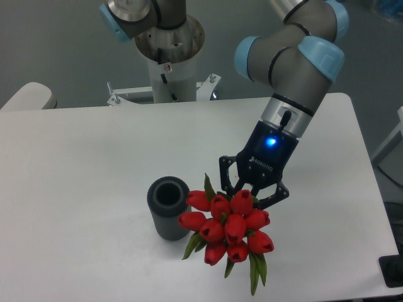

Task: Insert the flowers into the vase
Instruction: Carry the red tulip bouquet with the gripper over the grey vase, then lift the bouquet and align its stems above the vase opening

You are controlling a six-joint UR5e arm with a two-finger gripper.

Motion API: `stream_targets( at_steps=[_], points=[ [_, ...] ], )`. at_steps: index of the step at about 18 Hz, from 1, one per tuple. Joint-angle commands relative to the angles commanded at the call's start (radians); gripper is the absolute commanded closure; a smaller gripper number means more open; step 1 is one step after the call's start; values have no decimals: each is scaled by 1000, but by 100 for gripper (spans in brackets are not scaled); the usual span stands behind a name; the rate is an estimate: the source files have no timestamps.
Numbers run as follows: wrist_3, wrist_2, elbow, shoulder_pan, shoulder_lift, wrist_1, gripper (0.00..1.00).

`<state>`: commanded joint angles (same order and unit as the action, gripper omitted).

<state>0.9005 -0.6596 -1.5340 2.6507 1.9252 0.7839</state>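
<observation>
The vase (168, 211), a dark grey ribbed cylinder, stands upright on the white table (82, 163) with its round mouth open to the top. Just right of it is the flowers bunch (229, 226): red closed tulip heads with green leaves trailing down and left. The leftmost heads almost reach the vase's side. My gripper (249, 192) comes down from the upper right and is shut on the flowers at their stems. The tulip heads hide its fingertips and the stems, so I cannot see the exact contact.
The arm's base column (169, 56) stands at the table's far edge. The table's right edge runs well to the right of the bunch. A dark object (393, 270) sits off the table's front right corner, and a pale rounded object (28, 97) lies beyond the far left corner.
</observation>
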Motion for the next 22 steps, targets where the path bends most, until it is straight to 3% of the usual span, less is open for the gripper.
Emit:
stream_targets(
  at_steps=[13, 22],
  points=[
    [-23, 6, 25, -51, -5, -25, 86],
    [-15, 222, 35, -23, 3, -31, 86]
  ],
)
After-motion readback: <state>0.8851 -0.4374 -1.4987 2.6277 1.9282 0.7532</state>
